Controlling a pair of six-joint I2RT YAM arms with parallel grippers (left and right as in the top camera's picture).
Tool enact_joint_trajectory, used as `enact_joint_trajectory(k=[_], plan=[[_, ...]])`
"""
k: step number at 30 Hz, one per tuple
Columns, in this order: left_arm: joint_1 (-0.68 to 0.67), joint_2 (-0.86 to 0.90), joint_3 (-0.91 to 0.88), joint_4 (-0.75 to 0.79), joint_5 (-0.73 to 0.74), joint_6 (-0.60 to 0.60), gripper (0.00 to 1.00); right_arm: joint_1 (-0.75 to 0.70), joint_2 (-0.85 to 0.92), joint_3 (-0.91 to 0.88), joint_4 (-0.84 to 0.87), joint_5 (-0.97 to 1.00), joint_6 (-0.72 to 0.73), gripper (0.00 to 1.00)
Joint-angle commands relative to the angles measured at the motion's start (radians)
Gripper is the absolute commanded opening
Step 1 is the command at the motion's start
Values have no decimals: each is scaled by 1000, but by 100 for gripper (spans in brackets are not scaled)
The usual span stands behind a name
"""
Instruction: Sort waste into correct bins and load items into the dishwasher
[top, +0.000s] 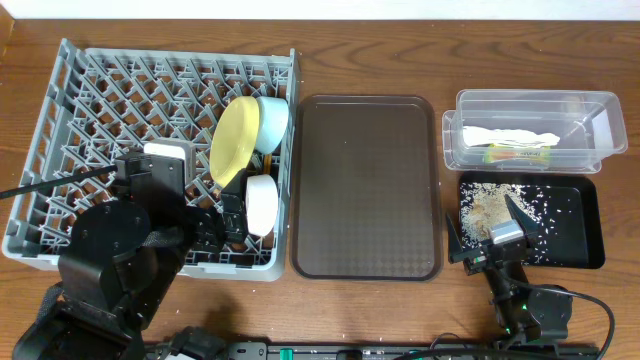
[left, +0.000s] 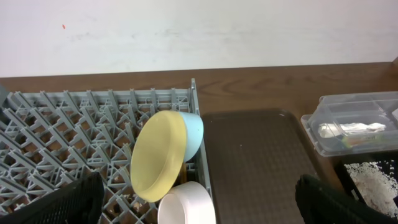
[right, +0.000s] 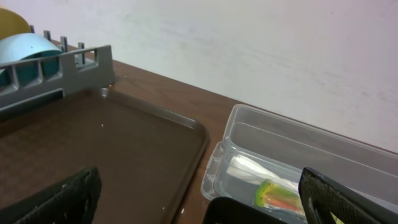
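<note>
The grey dishwasher rack (top: 100, 100) fills the left of the table. A pale yellow plate (top: 235, 140), a light blue bowl (top: 272, 122) and a pinkish-white bowl (top: 261, 205) stand on edge along its right side. My left gripper (top: 222, 222) hangs open over the rack's near right corner, just beside the white bowl (left: 186, 205), holding nothing. At the right, a clear tub (top: 535, 130) holds the white tissue (top: 510, 137) and the green-and-orange wrapper (top: 520, 153). The black tray (top: 575, 235) carries the rice crumbs (top: 490, 205). My right gripper (top: 487, 228) is open and empty above that tray's left end.
A large dark brown serving tray (top: 367, 185) lies between the rack and the bins, with nothing on it. Both arm bases sit along the table's near edge. A white wall stands behind the table in the wrist views.
</note>
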Motion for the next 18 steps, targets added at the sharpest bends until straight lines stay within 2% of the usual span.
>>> enact_joint_trajectory(k=[1,8,12,15,18], plan=[[0,0,7,1,-12,-2,100,-5,-6,-2,-3,-5,11,99],[31,-21,-1,-71,-38,21,100,-5,-6,-2,-3,-5,11,99],[155,-77,-86,15,-38,-56,100,-5,-6,-2,-3,-5,11,99],[267,-148,-205,82,-34,-144,100,-5,-6,-2,-3,-5,11,99],[330,-240,-341,150,-35,-183,100,-5,-6,-2,-4,-5,11,99]])
